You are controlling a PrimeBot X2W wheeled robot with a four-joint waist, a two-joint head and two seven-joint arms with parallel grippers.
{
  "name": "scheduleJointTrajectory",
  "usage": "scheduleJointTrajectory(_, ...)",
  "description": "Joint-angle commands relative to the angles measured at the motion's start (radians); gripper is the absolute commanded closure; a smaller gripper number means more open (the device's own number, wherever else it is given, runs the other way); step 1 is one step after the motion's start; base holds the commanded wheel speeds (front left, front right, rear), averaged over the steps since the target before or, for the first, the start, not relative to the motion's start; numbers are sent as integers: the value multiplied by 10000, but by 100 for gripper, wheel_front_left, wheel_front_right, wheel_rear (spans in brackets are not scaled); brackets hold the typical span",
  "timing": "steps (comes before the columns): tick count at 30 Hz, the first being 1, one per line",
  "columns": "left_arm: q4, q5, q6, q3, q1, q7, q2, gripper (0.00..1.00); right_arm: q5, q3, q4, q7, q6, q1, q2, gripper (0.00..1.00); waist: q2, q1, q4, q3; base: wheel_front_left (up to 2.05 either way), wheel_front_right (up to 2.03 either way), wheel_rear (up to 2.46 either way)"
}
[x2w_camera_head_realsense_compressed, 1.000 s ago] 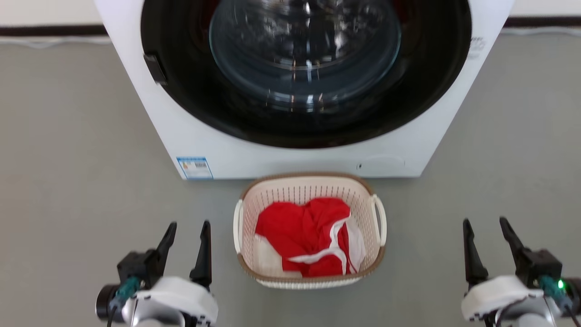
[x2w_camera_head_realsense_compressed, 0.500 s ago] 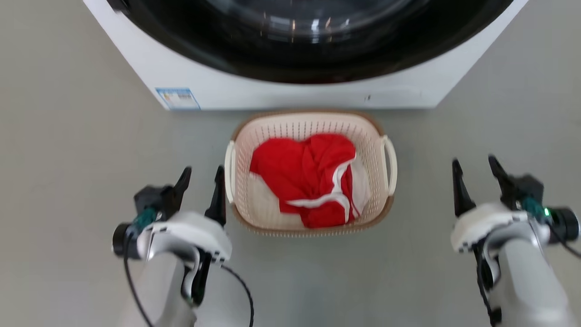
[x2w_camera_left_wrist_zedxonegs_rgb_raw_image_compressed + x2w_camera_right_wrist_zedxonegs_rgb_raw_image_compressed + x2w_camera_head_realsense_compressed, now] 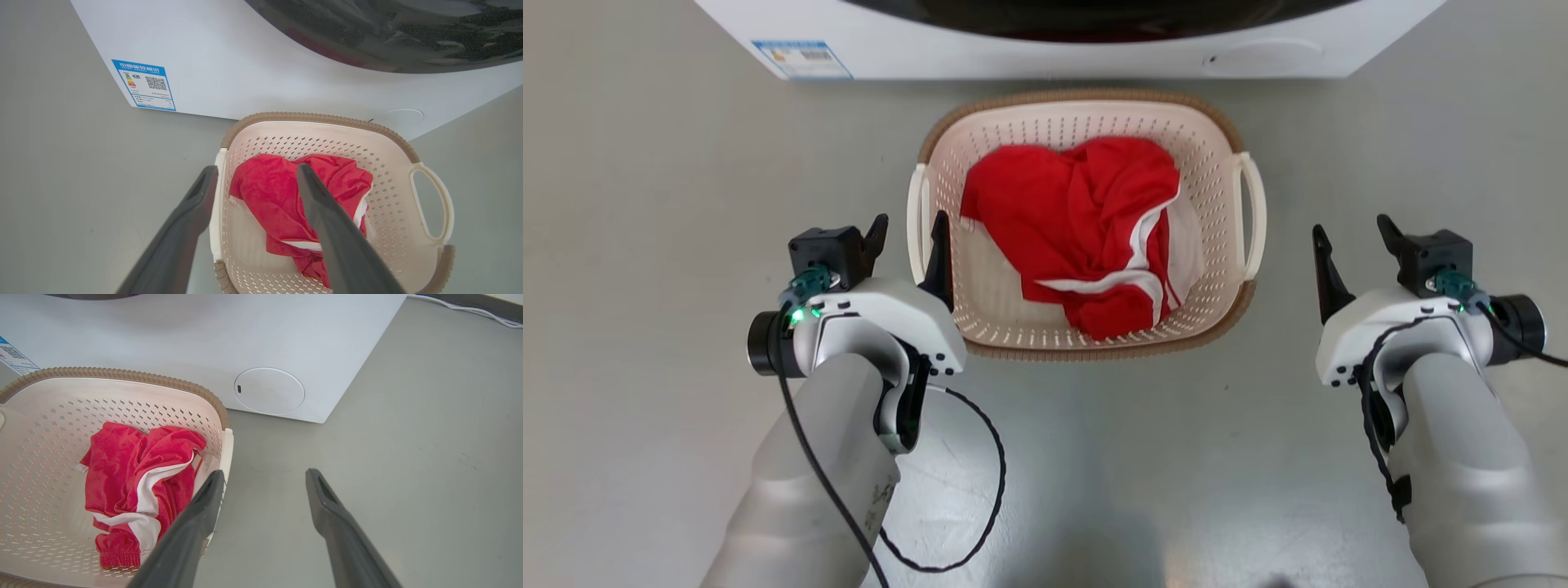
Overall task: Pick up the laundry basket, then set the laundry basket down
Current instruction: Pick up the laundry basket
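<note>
Nearest: a black cable (image 3: 984, 506) hangs in a loop behind the left gripper (image 3: 911, 220), over grey floor (image 3: 645, 245). Left gripper: fingers spread wide, holding nothing; they straddle the left loop handle (image 3: 917, 214) of the laundry basket (image 3: 1086, 95) from above, outer finger over the floor, inner finger over the basket's inside; in the left wrist view that inner finger crosses in front of the red garment (image 3: 1078, 204); whether either finger touches handle or rim, cannot tell. Right gripper (image 3: 1350, 227): equally spread, empty; it stands off the basket's right loop handle (image 3: 1255, 214), a strip of bare floor between them. The basket sits upright on the floor between the two grippers; the garment, red with white trim, lies crumpled inside. Room: open floor on both outer sides and on the basket's near side. Beyond: the far brown rim lies just beside the front of the white washing machine (image 3: 1029, 57), a narrow gap at most; blue label (image 3: 800, 59) near the machine's lower left corner.
</note>
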Motion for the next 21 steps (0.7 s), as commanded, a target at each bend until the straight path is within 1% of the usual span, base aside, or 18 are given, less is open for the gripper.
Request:
scheduleJointTrajectory(1,13,-204,174,33,-210,-61,183,0,-108,174,-12,-63,60,-136,47,0,0,0,37,285,0,0,0)
scheduleJointTrajectory(7,428,-737,451,-457,-773,-61,183,0,-219,180,250,-213,60,-554,47,0,0,0,84,849,0,0,0)
scheduleJointTrajectory(12,779,-1092,588,-789,-1157,-61,183,0,-233,201,393,-307,60,-894,47,0,0,0,112,1287,0,0,0)
scheduleJointTrajectory(21,1207,-1204,756,-979,-1788,-61,183,0,120,576,596,-465,60,-1526,47,0,0,0,111,2074,0,0,0)
